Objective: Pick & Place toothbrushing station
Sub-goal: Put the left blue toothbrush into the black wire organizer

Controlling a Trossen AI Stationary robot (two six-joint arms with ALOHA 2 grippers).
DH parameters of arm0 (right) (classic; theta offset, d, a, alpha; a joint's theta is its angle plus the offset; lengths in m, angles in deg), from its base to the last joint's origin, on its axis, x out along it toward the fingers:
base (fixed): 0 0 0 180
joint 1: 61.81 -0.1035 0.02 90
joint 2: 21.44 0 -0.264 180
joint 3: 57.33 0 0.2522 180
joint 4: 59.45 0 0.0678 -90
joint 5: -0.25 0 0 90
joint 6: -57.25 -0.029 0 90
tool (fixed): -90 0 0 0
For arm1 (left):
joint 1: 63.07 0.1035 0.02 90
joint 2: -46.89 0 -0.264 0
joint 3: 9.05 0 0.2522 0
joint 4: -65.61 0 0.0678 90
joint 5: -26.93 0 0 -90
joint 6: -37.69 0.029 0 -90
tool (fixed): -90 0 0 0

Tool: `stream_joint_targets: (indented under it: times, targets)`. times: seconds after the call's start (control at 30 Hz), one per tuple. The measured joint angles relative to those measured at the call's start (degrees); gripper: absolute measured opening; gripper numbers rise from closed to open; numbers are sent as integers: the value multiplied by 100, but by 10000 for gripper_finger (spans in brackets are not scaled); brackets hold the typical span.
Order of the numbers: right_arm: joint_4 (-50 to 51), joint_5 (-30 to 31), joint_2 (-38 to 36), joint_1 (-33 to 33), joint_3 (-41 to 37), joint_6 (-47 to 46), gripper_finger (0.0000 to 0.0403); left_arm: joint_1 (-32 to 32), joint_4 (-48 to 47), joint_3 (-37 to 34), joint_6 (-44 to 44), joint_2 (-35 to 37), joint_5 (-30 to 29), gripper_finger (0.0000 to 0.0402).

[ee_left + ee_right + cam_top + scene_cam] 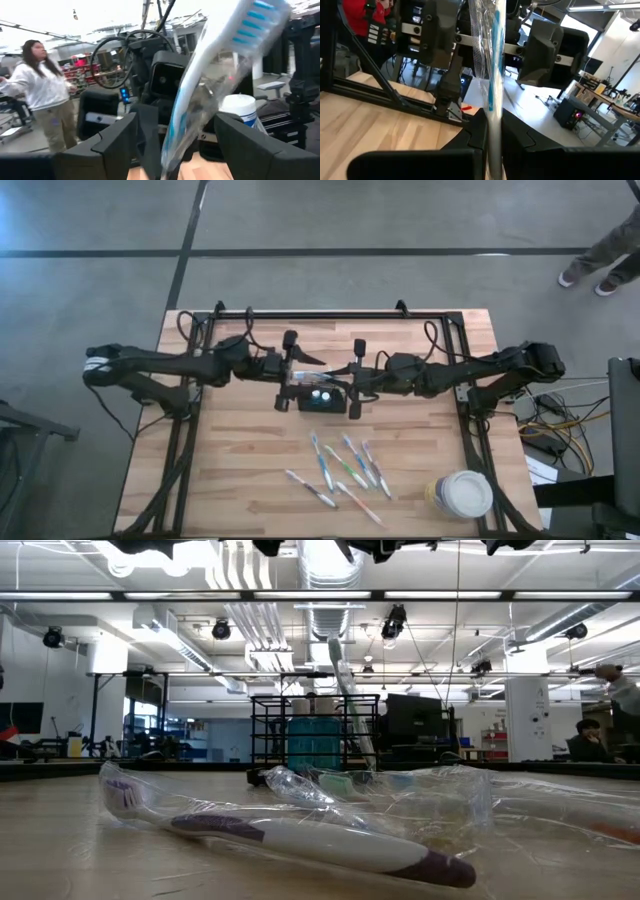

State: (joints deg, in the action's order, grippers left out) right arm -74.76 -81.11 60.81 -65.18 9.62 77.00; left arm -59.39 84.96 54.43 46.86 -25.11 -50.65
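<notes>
The toothbrushing station (322, 398) is a black wire caddy at the table's middle. In the low view the station (315, 730) has a teal bottle and a tilted toothbrush (345, 690) standing in it. Above it a wrapped blue-and-white toothbrush (322, 364) hangs level between both arms. My right gripper (492, 125) is shut on it. My left gripper (175, 120) is open, its fingers on either side of the toothbrush's bristle end (260, 20); I see no touch. My right gripper pinches the wrapped toothbrush's handle (493, 145) between its two fingers. The fingers come level from the table's right side. The brush runs on forward from them toward the left arm. It is lifted clear, above the station.
Several wrapped toothbrushes (345, 470) lie toward the table's near edge, and they fill the low view's foreground (300, 840). A round white-lidded tub (462, 493) stands at the near right corner. A person (42, 85) stands beyond the table.
</notes>
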Motion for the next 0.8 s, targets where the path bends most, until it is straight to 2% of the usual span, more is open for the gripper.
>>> stream_joint_targets:
  times: [0.17, 0.33, 0.47, 0.6, 0.8]
  targets:
    - [8, -2, 0, 1, 0, -2, 24, 0, -11, 224, -8, -236, 448, 246]
    - [18, -6, -2, 1, 0, 0, 24, -2, -11, 236, 87, -211, 473, 198]
    - [24, -20, -2, 1, 0, -4, 24, 0, -3, 250, 134, -212, 467, 128]
    - [47, -59, -2, -1, 0, 0, 24, 2, -8, 253, 242, -222, 434, 28]
    - [68, -70, -22, -1, -2, 0, 25, 7, -96, 253, 387, -163, 424, 18]
